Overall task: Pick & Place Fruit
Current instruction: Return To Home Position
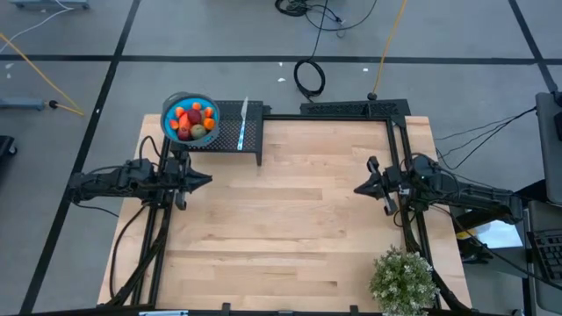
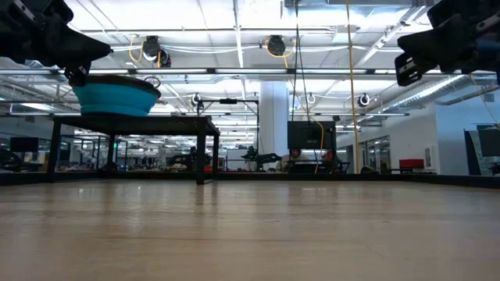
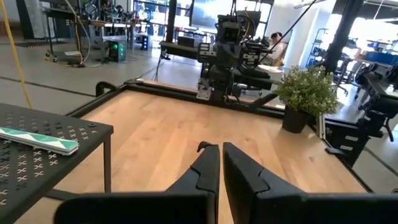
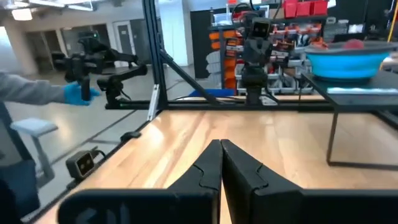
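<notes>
A wooden desk (image 1: 290,228) seen from above. At upper left, a black shelf (image 1: 252,142) carries a blue bowl (image 1: 166,112) filled with fruit (image 1: 193,121), a slim knife (image 1: 243,121) beside it. Left gripper (image 1: 207,180) mid-left and right gripper (image 1: 358,188) mid-right point inward. Plant (image 1: 402,279) lower right.

We see a pale wooden table (image 1: 290,228), its planks running left to right. A black perforated shelf (image 1: 224,133) on thin legs stands at its far left corner. On the shelf's left end sits a blue bowl (image 1: 167,110) holding fruit (image 1: 193,118). Just to the bowl's right lies a slim knife (image 1: 243,123), pointing front to back, apart from the bowl. At the table's near right corner stands a small potted plant (image 1: 402,279). We see bare wood across the middle.
</notes>
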`<state>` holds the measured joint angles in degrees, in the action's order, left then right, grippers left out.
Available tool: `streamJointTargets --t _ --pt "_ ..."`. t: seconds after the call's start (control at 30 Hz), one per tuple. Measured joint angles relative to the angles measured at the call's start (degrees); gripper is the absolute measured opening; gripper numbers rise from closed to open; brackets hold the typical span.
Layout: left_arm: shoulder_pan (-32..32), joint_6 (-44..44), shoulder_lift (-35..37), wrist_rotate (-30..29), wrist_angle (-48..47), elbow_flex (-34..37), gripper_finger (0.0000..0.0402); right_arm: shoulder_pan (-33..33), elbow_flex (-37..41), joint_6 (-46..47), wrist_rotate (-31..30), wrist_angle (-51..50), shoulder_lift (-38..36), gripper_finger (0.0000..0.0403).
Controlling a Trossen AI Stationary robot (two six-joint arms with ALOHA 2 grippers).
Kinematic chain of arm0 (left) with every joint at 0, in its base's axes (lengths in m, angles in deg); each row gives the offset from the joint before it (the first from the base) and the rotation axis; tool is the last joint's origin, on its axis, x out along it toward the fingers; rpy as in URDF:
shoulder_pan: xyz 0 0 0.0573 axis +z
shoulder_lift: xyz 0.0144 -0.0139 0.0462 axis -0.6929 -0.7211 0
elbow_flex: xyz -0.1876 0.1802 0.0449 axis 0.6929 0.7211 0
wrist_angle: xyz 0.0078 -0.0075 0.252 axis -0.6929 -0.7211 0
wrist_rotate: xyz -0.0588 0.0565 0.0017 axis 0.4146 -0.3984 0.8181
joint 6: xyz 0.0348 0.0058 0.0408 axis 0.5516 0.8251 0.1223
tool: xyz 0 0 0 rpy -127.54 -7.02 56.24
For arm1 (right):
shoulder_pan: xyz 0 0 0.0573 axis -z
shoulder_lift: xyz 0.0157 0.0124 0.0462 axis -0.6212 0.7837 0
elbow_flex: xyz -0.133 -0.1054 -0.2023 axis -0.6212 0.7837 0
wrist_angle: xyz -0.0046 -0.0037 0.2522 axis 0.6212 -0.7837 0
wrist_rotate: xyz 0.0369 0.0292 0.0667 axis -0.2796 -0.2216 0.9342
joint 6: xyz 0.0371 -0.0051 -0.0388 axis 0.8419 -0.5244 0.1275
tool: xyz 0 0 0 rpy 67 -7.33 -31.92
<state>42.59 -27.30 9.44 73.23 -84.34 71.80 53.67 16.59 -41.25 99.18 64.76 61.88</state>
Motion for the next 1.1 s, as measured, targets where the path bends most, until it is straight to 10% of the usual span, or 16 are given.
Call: streamJointTargets --t 1.1 --pt "-0.01 0.11 0.00 -0.07 -0.04 0.01 0.0022 0.00 0.00 0.27 -0.02 0.24 -0.02 0.0000"
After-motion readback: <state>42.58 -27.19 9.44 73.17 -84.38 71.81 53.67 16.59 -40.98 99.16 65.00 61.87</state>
